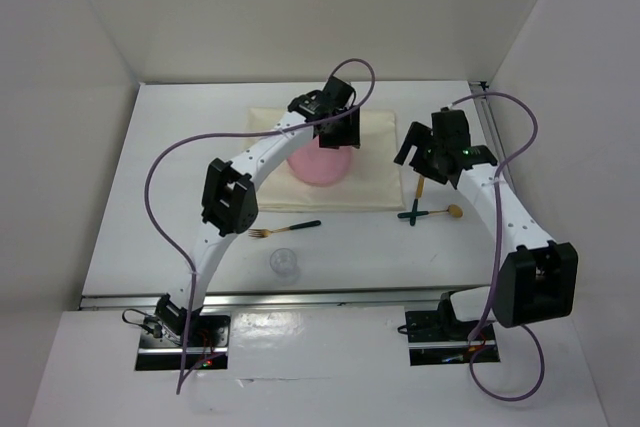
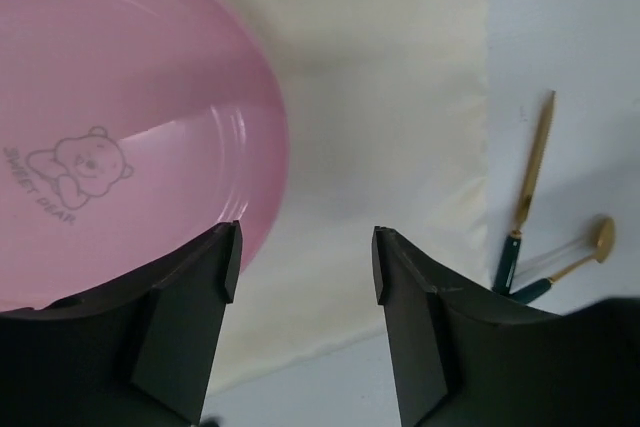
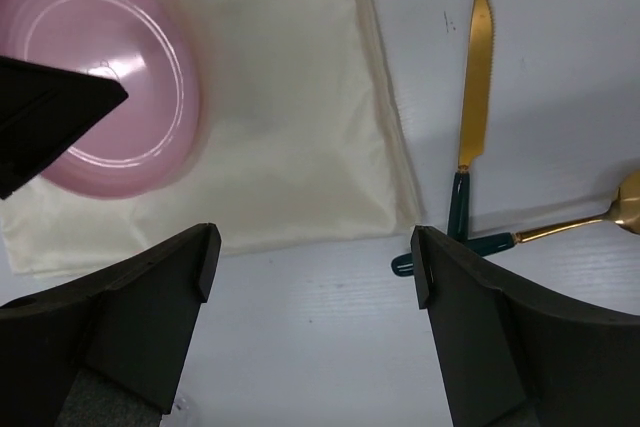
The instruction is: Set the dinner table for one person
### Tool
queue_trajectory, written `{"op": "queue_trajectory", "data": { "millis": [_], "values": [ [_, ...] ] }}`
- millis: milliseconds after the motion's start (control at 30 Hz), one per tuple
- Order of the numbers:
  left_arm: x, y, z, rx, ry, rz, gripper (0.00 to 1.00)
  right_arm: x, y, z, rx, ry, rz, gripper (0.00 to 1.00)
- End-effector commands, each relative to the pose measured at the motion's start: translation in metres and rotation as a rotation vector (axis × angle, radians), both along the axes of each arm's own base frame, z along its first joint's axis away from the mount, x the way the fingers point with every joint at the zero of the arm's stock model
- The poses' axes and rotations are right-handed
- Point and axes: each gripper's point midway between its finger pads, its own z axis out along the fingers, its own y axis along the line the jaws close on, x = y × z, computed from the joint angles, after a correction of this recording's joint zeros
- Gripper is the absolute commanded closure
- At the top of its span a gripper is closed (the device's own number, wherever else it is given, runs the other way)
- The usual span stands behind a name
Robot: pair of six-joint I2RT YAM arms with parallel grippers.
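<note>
Left claw (image 2: 306, 247) gapes empty over cream mat (image 2: 380, 97).
Right claw (image 3: 315, 249), also spread empty, hovers above bench (image 3: 300, 347) near knife (image 3: 472, 77).

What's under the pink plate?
The plate sits on the cream mat, which lies on the white table. The patch right beneath the plate is hidden.

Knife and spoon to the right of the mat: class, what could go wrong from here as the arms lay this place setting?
1. The knife and spoon cross at their green handles, so the open right pincer lifting one may drag the other.
2. The clear glass stands close to the left arm; a sweep toward the fork could tip it.
</note>
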Motion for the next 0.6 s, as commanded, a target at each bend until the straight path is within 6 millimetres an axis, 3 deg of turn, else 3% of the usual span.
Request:
{"op": "queue_trajectory", "data": {
  "millis": [0,100,133,200,233,267,300,367,400,433,467,500,567],
  "values": [
    [0.001,-0.021,0.053,-0.12,-0.092,-0.064,0.28,-0.013,0.003,0.0,0.002,-0.005,0.06,0.1],
    [-0.001,-0.012,0.087,-0.143,-0.144,-0.064,0.27,-0.015,0.018,-0.003,0.024,-0.019,0.161,0.11],
    [0.0,0.006,0.106,-0.153,-0.164,-0.039,0.28,-0.016,0.025,-0.007,0.027,-0.012,0.191,0.11],
    [-0.001,0.028,0.122,-0.162,-0.171,-0.013,0.32,-0.023,0.054,-0.015,0.02,0.006,0.283,0.11],
    [0.0,0.056,0.131,-0.158,-0.173,0.029,0.34,-0.023,0.069,-0.019,0.019,0.014,0.323,0.11],
    [-0.002,0.073,0.132,-0.14,-0.167,0.061,0.36,-0.027,0.084,-0.023,0.018,0.019,0.365,0.11],
    [-0.002,0.09,0.135,-0.127,-0.166,0.093,0.36,-0.037,0.114,-0.021,0.019,0.011,0.454,0.11],
    [-0.003,0.133,0.135,-0.085,-0.154,0.168,0.38,-0.048,0.143,-0.031,0.012,0.036,0.537,0.11],
    [-0.013,0.156,0.137,-0.05,-0.155,0.216,0.38,-0.054,0.159,-0.031,0.022,0.031,0.585,0.1],
    [-0.013,0.184,0.138,-0.029,-0.153,0.276,0.38,-0.071,0.182,-0.035,0.01,0.039,0.67,0.07],
    [-0.022,0.201,0.126,-0.005,-0.117,0.315,0.38,-0.075,0.194,-0.038,0.005,0.03,0.712,0.06],
    [-0.03,0.218,0.142,-0.01,-0.149,0.348,0.38,-0.084,0.203,-0.038,0.004,0.03,0.746,0.06],
    [-0.038,0.253,0.145,-0.005,-0.15,0.418,0.38,-0.107,0.227,-0.047,-0.005,0.041,0.854,0.05]
  ]
}}
